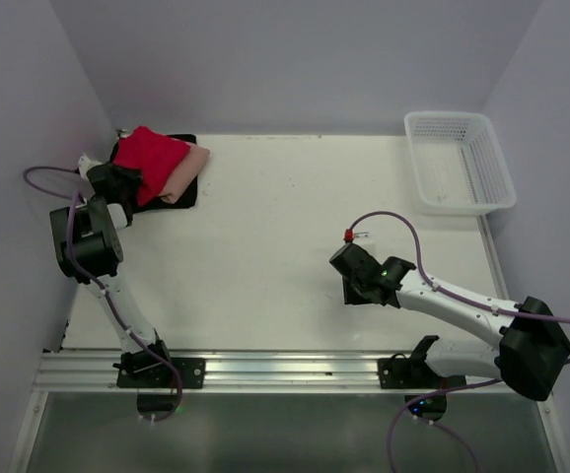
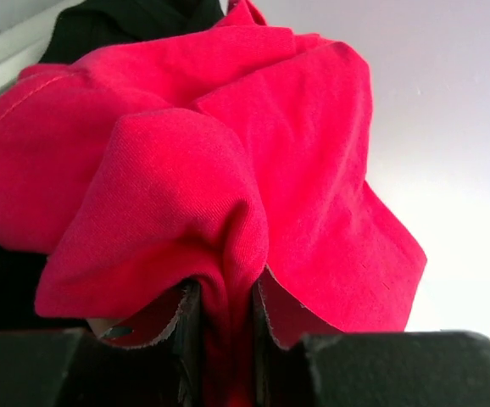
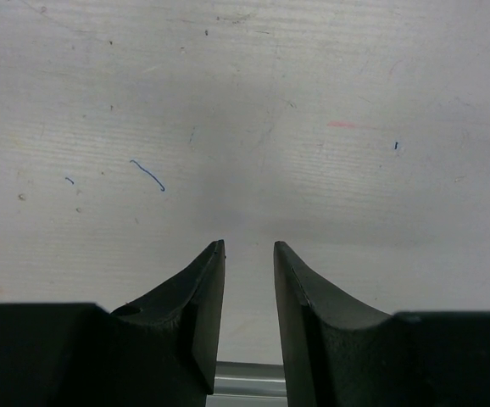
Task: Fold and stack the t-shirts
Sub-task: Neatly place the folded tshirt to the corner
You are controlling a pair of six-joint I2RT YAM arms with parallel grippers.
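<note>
The bright red t-shirt [image 1: 152,158] lies bunched on top of a pile at the table's far left corner. The salmon-pink t-shirt [image 1: 188,169] shows under it on the right, and the black t-shirt [image 1: 188,195] lies at the bottom. My left gripper [image 1: 127,189] is at the pile's near left edge, shut on a fold of the red t-shirt [image 2: 228,153]; in the left wrist view [image 2: 226,297] the cloth is pinched between the jaws, with the black t-shirt [image 2: 118,25] behind. My right gripper [image 1: 354,286] hovers over bare table at centre right, open and empty [image 3: 249,250].
A white lattice basket [image 1: 460,163] stands at the far right corner. Purple walls close the left, back and right sides. An aluminium rail [image 1: 285,370] runs along the near edge with both arm bases on it. The white tabletop [image 1: 285,217] lies between the arms.
</note>
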